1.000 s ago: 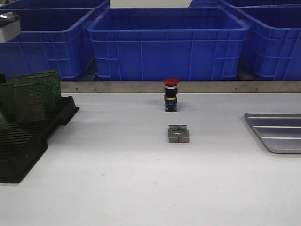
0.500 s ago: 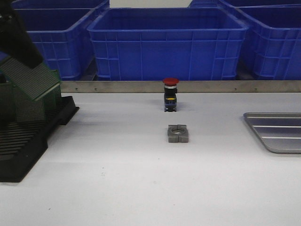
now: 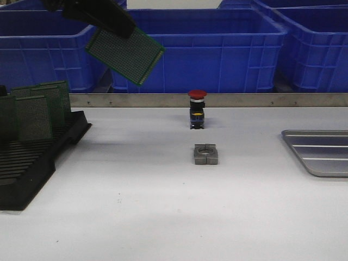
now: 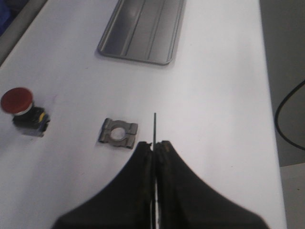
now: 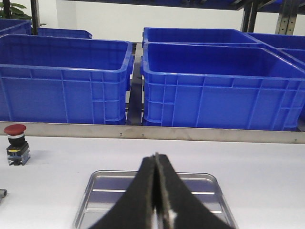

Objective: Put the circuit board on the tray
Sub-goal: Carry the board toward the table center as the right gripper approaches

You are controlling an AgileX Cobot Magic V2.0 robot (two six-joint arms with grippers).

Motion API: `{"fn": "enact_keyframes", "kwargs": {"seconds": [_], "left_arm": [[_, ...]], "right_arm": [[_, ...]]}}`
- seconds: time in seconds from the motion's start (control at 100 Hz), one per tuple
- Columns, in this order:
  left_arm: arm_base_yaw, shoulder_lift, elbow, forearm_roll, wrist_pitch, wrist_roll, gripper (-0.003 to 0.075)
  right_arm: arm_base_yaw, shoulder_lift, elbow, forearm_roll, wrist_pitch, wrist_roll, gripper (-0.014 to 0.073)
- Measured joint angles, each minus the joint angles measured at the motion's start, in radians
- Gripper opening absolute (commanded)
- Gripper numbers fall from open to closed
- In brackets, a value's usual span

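My left gripper (image 3: 111, 22) is shut on a green perforated circuit board (image 3: 126, 54) and holds it tilted, high above the table's left half. In the left wrist view the board shows edge-on (image 4: 154, 129) between the closed jaws of that gripper (image 4: 155, 144). The silver-grey ridged tray (image 3: 321, 152) lies at the table's right edge, and also shows in the left wrist view (image 4: 143, 28) and the right wrist view (image 5: 102, 191). My right gripper (image 5: 156, 157) is shut and empty short of the tray, on its near side; it is out of the front view.
A black slotted rack (image 3: 27, 163) with several green boards (image 3: 35, 111) stands at the left. A red-capped push button (image 3: 197, 109) and a grey metal clamp piece (image 3: 206, 154) sit mid-table. Blue bins (image 3: 196, 49) line the back behind a metal rail.
My left gripper has lifted the circuit board out of the rack and carried it up and to the right. A second ago the arm was at the rack.
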Motion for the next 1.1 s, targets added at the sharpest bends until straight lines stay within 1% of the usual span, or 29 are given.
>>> {"fn": "enact_keyframes", "kwargs": {"seconds": [0.17,0.29,0.61,0.7,0.85,0.99,1.1], "left_arm": [[-0.086,0.0,0.0,-0.002,0.0,0.0,-0.002],[-0.124,0.0,0.0,-0.002,0.002,0.0,-0.002],[-0.132,0.0,0.0,-0.003,0.002,0.0,-0.002],[-0.132,0.0,0.0,-0.003,0.002,0.0,-0.002],[-0.132,0.0,0.0,-0.003,0.002,0.0,-0.002],[-0.132,0.0,0.0,-0.003,0.002,0.0,-0.002],[-0.132,0.0,0.0,-0.003,0.002,0.0,-0.002]], "right_arm": [[0.0,0.0,0.0,0.0,0.0,0.0,-0.0061],[0.0,0.0,0.0,0.0,0.0,0.0,-0.0061],[0.0,0.0,0.0,0.0,0.002,0.0,-0.0059],[0.0,0.0,-0.044,0.0,0.078,0.006,-0.0059],[0.0,0.021,-0.211,0.005,0.315,0.011,-0.0059],[0.0,0.138,-0.349,0.059,0.508,0.013,-0.0059],[0.0,0.26,-0.427,0.129,0.582,0.013,-0.0053]]}}
